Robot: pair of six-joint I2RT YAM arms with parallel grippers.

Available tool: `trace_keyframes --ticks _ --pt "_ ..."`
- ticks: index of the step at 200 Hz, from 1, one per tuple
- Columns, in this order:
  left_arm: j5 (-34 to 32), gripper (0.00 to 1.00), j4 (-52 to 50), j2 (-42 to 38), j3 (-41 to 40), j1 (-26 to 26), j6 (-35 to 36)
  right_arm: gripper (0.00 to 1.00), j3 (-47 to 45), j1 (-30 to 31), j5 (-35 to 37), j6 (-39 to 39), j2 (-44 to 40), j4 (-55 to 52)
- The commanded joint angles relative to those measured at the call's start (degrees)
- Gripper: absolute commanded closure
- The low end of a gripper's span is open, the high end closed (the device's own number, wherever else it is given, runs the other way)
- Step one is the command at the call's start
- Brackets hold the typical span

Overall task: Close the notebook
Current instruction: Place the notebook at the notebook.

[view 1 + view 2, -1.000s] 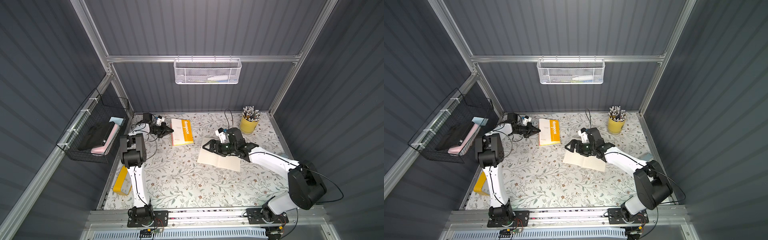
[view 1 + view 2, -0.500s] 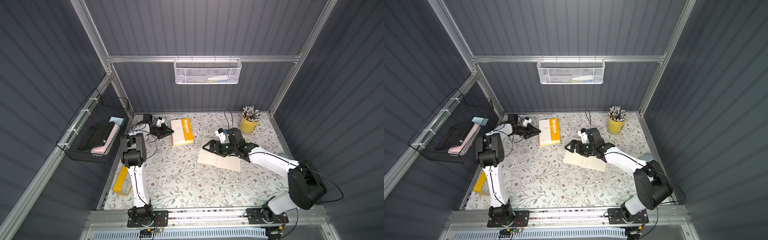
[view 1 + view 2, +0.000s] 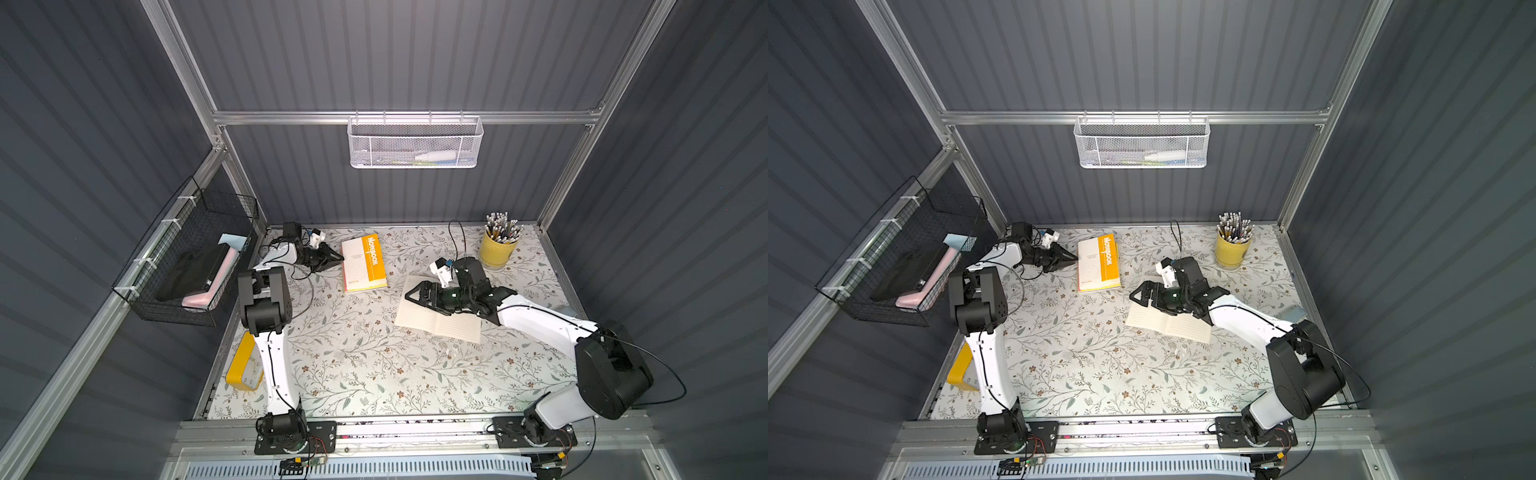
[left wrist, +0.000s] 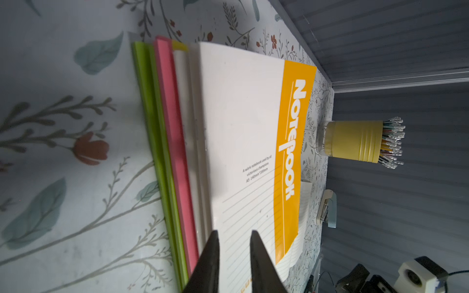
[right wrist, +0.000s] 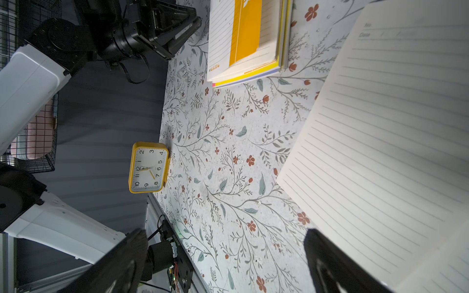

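- While the open notebook [image 3: 436,322] lies flat on the desk [image 3: 353,353], right of centre, the right fingers [image 5: 330,261] stand wide apart and empty over its far left corner. By my reading the close is not yet begun.
- Whether a finger touches the paper I cannot tell; in the right wrist view one shows at the left page's edge.
- To do this well, one finger should go under the left edge of the whole left half, cover included. A single thin sheet would likely curl or slip.
- That half should travel up and over the fold toward the right in an arc — dragging it would probably slide the book across the desk.
- The right arm hangs over the far part of the right page, so it likely has to draw back as the half comes over.
- A light press near the free edge should settle it flat.
- At the far left, the left fingers [image 4: 210,258] are slightly apart with nothing visibly between them. They sit at the left edge of the yellow-banded notebook [image 3: 365,262], which lies closed on a coloured stack [image 4: 172,126] — best kept out of this.
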Motion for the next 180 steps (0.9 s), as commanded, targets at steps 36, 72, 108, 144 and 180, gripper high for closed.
trace_keyframes --ticks 36,72,108,144,180 --pt "-1.71 0.76 4.08 -12.6 -9.38 0.16 -1.02 0.01 -1.13 -0.18 -0.3 -0.44 -0.46 -0.09" --pt "0.62 0.71 7.0 -21.12 -19.32 -3.53 -1.42 0.01 -2.78 -2.19 0.12 -1.99 -1.71 -2.35" --pt "0.56 0.66 7.16 -26.67 -27.52 -10.47 -1.06 0.01 -7.11 -9.81 -2.06 -3.85 -4.76 -3.89" --pt "0.41 0.63 16.57 -31.5 -38.12 -17.12 -7.32 0.01 -10.27 -17.12 -0.12 -7.76 -8.83 -7.81" --pt "-4.19 0.62 20.4 -30.38 -41.66 -24.59 -9.51 0.01 -13.46 -23.07 -1.05 -9.97 -8.37 -8.58"
